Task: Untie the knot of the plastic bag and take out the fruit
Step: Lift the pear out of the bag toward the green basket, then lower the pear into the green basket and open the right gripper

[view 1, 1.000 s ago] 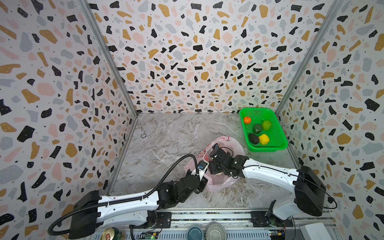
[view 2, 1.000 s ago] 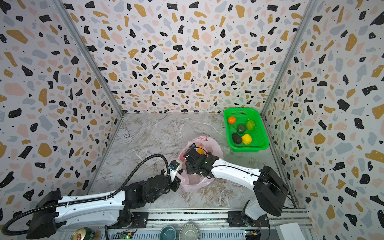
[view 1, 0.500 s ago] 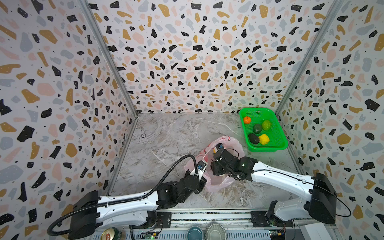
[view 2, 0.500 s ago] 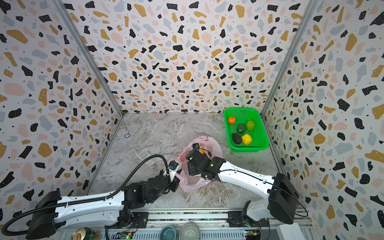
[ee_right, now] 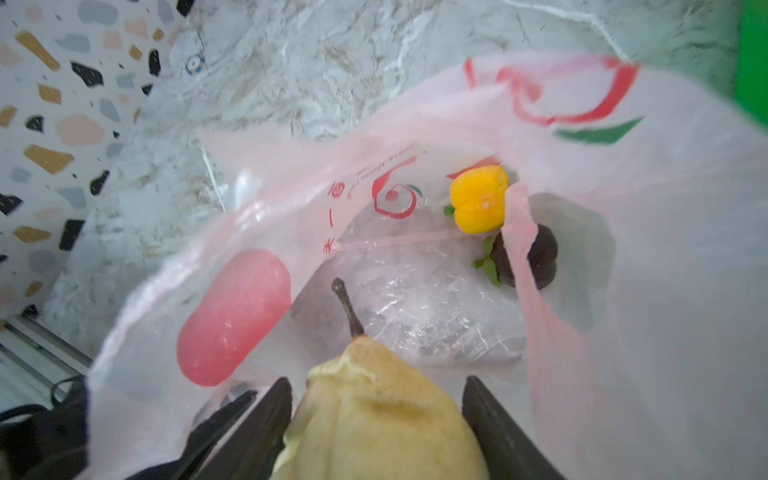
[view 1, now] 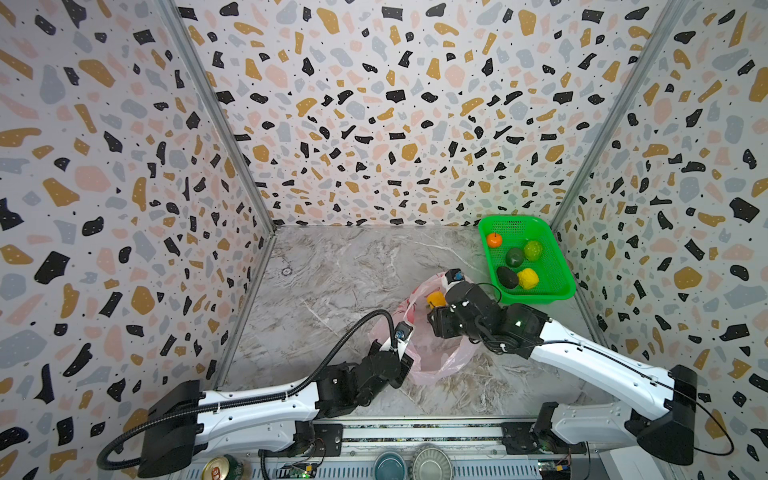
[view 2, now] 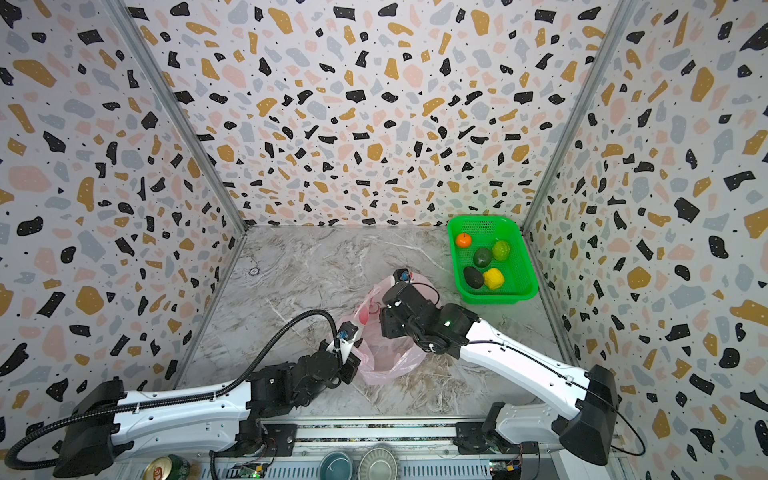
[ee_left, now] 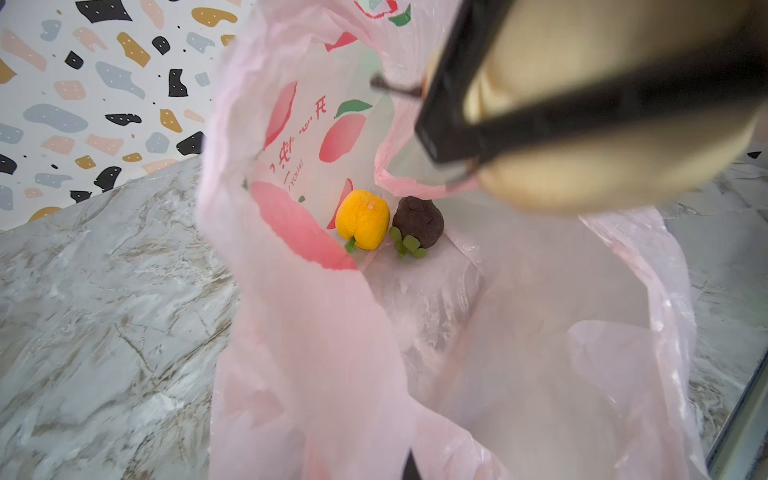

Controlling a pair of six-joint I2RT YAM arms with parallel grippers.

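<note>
1. A metal rail [view 1: 415,432] bounds the front edge of the bench [view 1: 332,270]. A drinks can [view 1: 220,469] lies outside the rail.
2. The left tool [view 1: 407,360] is low, just inside that edge. Its jaws are together, pinching the near rim of the plastic bag [view 1: 436,357], and the pink film rises from them so the mouth stands open.
3. The bag rests on the marble right of the bench's middle. One loose handle strip [ee_right: 519,249] hangs across the opening.
4. The right tool [ee_right: 376,380] hangs over the open mouth, clamped on a pale pear [ee_right: 374,415] whose stalk points away from the fingers. Pink film stands close on both sides of the fingers.
5. On the bag's floor a yellow pepper-shaped fruit [ee_left: 362,219] and a dark mangosteen [ee_left: 419,222] lie just beside each other, against the far wall of the bag.
6. In both top views, bare marble runs from the bag to the left wall [view 1: 124,249] and on to the back wall [view 1: 415,145] — the widest open room. Only a narrow strip of bench separates the bag from the green basket [view 1: 536,296].
7. The basket sits in the far right corner, against the right wall's base. It holds a tangerine [view 1: 494,240], a dark green fruit [view 1: 514,257], a yellow-green fruit [view 1: 533,250], an avocado [view 1: 507,277] and a yellow fruit [view 1: 528,278].
</note>
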